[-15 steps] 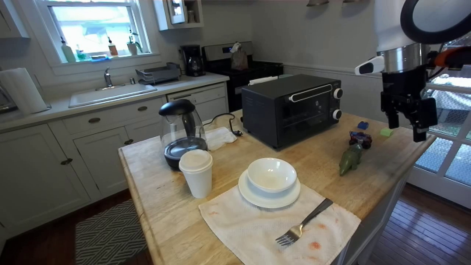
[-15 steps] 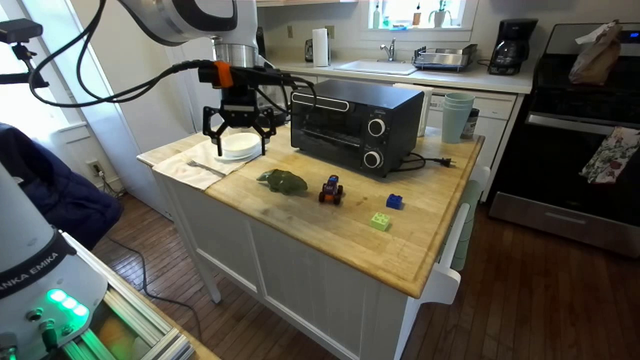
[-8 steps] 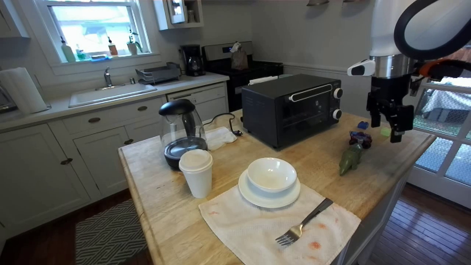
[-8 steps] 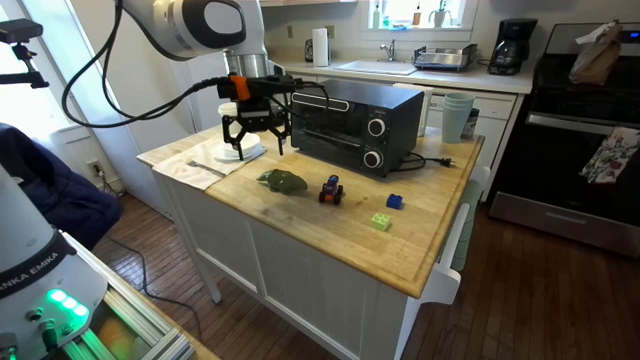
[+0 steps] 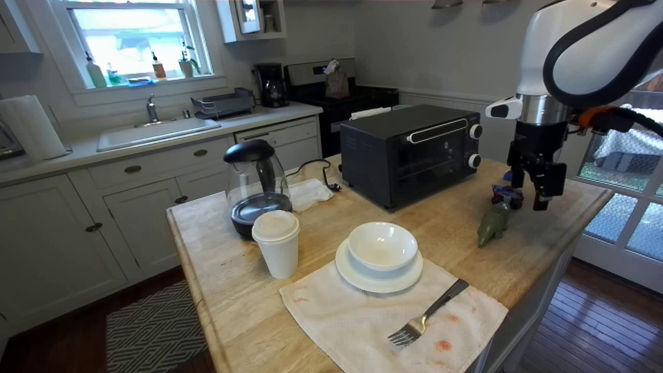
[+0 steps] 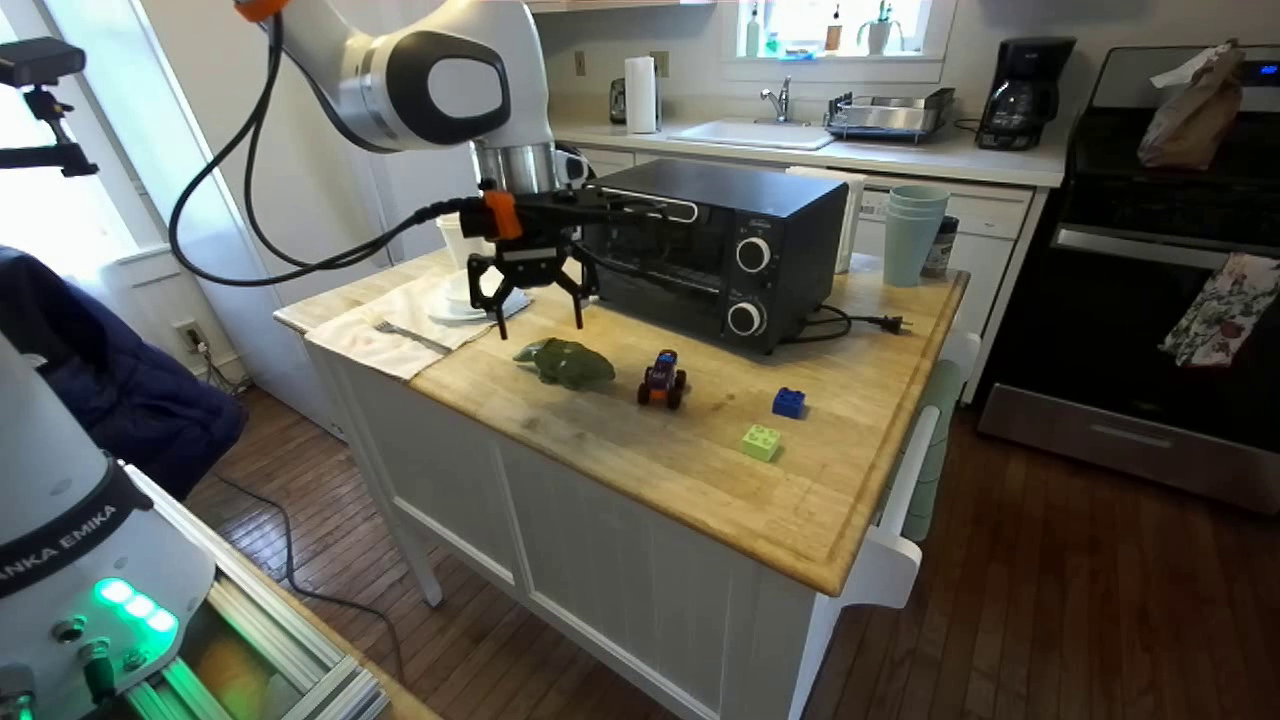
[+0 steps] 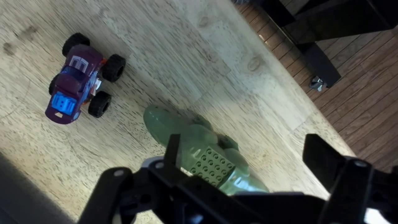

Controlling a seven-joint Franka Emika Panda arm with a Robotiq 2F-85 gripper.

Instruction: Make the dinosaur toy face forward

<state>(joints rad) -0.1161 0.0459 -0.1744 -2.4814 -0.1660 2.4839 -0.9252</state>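
The dinosaur toy is green with a studded square on its back. It lies on the wooden table in both exterior views (image 5: 493,225) (image 6: 565,363), long axis roughly along the table's near edge in an exterior view. My gripper (image 5: 528,195) (image 6: 540,330) is open and empty, pointing down, above the table close to the toy. In the wrist view the open jaws (image 7: 242,143) show one finger overlapping the dinosaur toy (image 7: 199,138) and the other over bare wood by the table edge. The toy's lower end is hidden behind the gripper there.
A purple toy truck (image 6: 662,378) (image 7: 73,81) stands beside the dinosaur. A blue block (image 6: 788,402) and a yellow-green block (image 6: 761,442) lie farther along. The black toaster oven (image 6: 715,250) stands behind. A plate with a bowl (image 5: 383,246) and a fork (image 5: 430,313) lie on a cloth.
My gripper has moved down and closer to the dinosaur toy, leftward in one exterior view and rightward in another. It stays open. The toy and the other objects have not moved.
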